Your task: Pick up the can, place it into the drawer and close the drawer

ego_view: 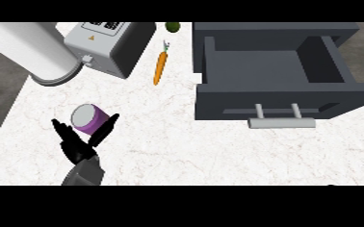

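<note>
Grasp step: the can (90, 118) is flanked by the spread fingers of the left hand (77, 142), not yet clamped. Closure and lift are needed next, then carry toward 2 o'clock into the open drawer (274, 67).

The white marble counter (213, 154) carries a carrot (161, 67), a purple can (90, 119) and a grey drawer unit (274, 96).

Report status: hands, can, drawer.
Left hand open around purple can, not closed. Right hand out of view. Drawer open, empty; carrot clear of path.
</note>
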Robot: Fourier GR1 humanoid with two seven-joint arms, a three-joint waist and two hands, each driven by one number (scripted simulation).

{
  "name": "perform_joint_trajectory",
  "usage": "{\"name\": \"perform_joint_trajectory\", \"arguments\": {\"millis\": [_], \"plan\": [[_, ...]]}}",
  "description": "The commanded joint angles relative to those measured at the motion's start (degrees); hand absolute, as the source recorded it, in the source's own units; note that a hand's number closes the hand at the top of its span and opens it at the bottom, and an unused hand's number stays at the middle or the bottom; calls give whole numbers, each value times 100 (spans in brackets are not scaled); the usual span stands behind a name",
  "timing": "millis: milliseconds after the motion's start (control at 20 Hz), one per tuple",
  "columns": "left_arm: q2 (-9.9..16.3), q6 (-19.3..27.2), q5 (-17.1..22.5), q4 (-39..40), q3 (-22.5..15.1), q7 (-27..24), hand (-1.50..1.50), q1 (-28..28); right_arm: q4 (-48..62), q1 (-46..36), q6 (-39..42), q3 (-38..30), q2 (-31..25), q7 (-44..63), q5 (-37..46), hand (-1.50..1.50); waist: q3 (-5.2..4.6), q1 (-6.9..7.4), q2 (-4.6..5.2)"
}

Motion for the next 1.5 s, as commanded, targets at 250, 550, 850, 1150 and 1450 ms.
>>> {"name": "perform_joint_trajectory", "arguments": {"millis": [250, 550, 850, 1150, 1450], "plan": [[414, -917, -65, 417, -58, 289, 150, -409, -29, 296, 320, -384, -34, -257, -371, -150, 3, -6, -8], [416, -1397, -43, 1391, 262, -337, 150, -1122, 374, -307, 9, -86, 38, -262, 177, -150, -2, -15, 12], [427, -1495, -82, 1520, 322, -592, 150, -1296, -167, 59, 221, -321, -62, 55, -202, -150, 0, -27, 2], [224, -3264, -1268, 1569, -1403, 519, 150, -1861, 120, -288, -73, -45, 120, -86, 193, -150, 3, -166, 14], [483, -3752, -1393, 1203, -1580, 1239, 150, -2330, 38, 67, 59, -25, 176, -378, 358, -150, 7, -6, -19]]}}
